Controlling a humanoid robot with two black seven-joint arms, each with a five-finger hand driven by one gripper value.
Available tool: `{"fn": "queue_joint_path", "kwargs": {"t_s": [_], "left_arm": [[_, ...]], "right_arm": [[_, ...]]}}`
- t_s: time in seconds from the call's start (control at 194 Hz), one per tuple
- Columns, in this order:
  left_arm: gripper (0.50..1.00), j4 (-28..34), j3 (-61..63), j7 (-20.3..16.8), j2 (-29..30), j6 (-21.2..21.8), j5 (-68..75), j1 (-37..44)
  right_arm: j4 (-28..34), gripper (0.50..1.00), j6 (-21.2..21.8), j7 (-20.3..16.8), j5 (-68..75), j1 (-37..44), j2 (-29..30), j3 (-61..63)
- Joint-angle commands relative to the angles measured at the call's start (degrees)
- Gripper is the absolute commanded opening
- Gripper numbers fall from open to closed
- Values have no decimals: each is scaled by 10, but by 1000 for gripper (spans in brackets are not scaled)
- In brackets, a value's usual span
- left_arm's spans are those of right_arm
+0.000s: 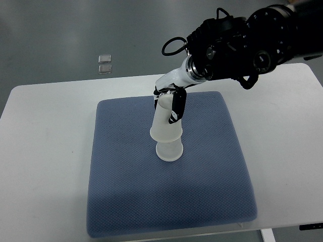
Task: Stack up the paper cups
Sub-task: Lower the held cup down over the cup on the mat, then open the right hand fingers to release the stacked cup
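Blue mat (202,191), two paper cups (167,132), right hand (170,103)

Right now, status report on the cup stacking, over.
Right robot hand shut on upper paper cup, upside down. It sits over lower paper cup on blue mat. Left arm out of view. Nothing in the way.

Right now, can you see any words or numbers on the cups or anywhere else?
No text can be read anywhere.
The upper paper cup, held by the right hand, is plain white.
The lower paper cup on the blue mat is plain too.
The two small squares on the floor are too small to show any print.
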Motion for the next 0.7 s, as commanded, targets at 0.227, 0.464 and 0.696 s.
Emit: {"fn": "queue_joint_path", "kwargs": {"t_s": [0.227,0.464,0.696], "left_arm": [[1000,0,0,0,0,0,0,1],[1000,0,0,0,0,0,0,1],[1000,0,0,0,0,0,0,0]], "right_arm": [[-1,717,-15,0,0,-20,8,-2],[-1,729,-44,0,2,-37,13,-2],[-1,754,-51,0,2,-45,13,-2]]}}
